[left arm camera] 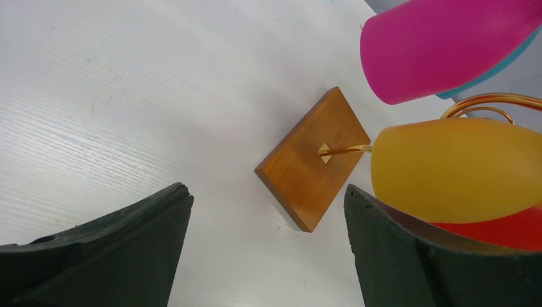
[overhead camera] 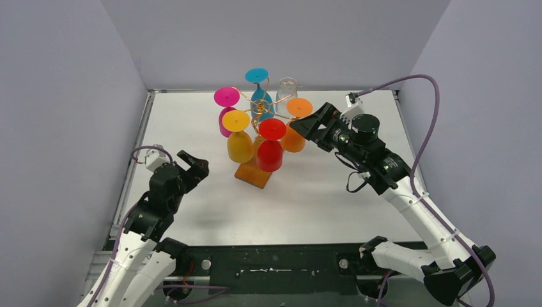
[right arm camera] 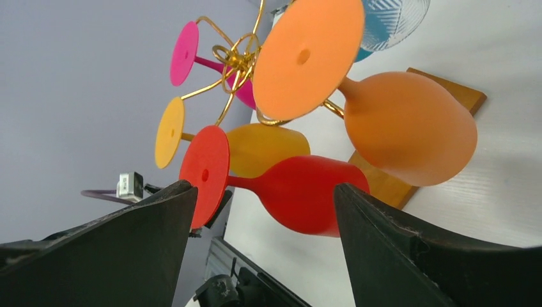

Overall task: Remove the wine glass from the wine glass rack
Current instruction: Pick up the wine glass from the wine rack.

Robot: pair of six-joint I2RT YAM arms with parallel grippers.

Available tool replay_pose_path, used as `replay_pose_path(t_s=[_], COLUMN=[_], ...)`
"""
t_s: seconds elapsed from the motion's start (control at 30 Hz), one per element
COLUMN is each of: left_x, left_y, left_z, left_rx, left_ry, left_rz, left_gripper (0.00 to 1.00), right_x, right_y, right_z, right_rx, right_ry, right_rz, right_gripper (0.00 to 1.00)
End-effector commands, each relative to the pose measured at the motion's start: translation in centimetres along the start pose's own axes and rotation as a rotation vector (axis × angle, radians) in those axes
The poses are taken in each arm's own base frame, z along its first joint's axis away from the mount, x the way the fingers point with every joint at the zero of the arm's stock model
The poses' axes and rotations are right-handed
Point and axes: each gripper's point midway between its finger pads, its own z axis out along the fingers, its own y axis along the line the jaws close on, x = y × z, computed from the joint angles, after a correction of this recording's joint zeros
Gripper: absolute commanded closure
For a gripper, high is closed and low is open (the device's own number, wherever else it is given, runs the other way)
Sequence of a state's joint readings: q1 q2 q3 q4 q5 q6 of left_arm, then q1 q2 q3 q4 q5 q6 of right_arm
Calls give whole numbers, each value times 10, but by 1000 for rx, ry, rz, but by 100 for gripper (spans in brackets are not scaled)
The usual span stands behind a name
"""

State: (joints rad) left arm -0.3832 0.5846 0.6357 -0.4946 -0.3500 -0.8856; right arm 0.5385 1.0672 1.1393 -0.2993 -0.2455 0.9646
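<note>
The gold wire rack (overhead camera: 259,114) stands mid-table on its orange-brown wooden base (overhead camera: 254,173). Several glasses hang upside down from it: red (overhead camera: 270,153), yellow (overhead camera: 240,146), orange (overhead camera: 293,137), pink (overhead camera: 225,120), blue (overhead camera: 261,100), and a clear one (overhead camera: 287,87) behind. My right gripper (overhead camera: 310,125) is open, just right of the orange glass, apart from it. In the right wrist view the red glass (right arm camera: 300,192) and orange glass (right arm camera: 409,131) lie ahead of the open fingers. My left gripper (overhead camera: 195,164) is open and empty, left of the base (left arm camera: 313,166).
Grey walls enclose the white table (overhead camera: 192,128) on three sides. A purple cable (overhead camera: 422,115) loops above the right arm. The metal front rail (overhead camera: 275,262) runs between the arm bases.
</note>
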Motion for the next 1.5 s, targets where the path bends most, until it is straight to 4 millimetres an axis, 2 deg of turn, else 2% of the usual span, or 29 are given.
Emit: replay_pose_path(t_s=[0.0,0.1,0.2,0.4,0.57,0.8,0.9,0.97,1.0,1.13,1.47], left_x=[-18,-23,-25,-19,-22,-22,-22,-22,-22,-17,-16], left_y=[-8,-11,-12,-3,-5,-6,-4,-5,-6,-8,-9], left_z=[-5,-5,-6,-8,-8,-11,-13,-13,-13,-11,-11], left_rx=[14,13,18,8,17,22,23,32,38,40,34], left_ry=[-58,-73,-75,-77,-92,-86,-88,-91,-90,-68,-56], left_rz=[-28,-43,-51,-91,-99,-84,-101,-116,-120,-121,-121], left_gripper=[13,13,13,14,13,12,12,12,12,12,12], right_x=[-31,-31,-27,-3,5,18,18,19,20,22,15], right_y=[26,43,51,42,47,44,43,45,45,47,53], right_z=[2,5,6,8,11,21,22,23,24,26,21], right_rx=[-82,-158,-184,-140,-182,-194,-202,-217,-214,-216,-238], right_ry=[-129,-122,-94,9,52,112,109,113,123,147,134], right_rz=[-47,-52,-44,4,18,64,80,77,79,85,152], right_gripper=[21,24,29,30,47,49,53,68,71,73,90])
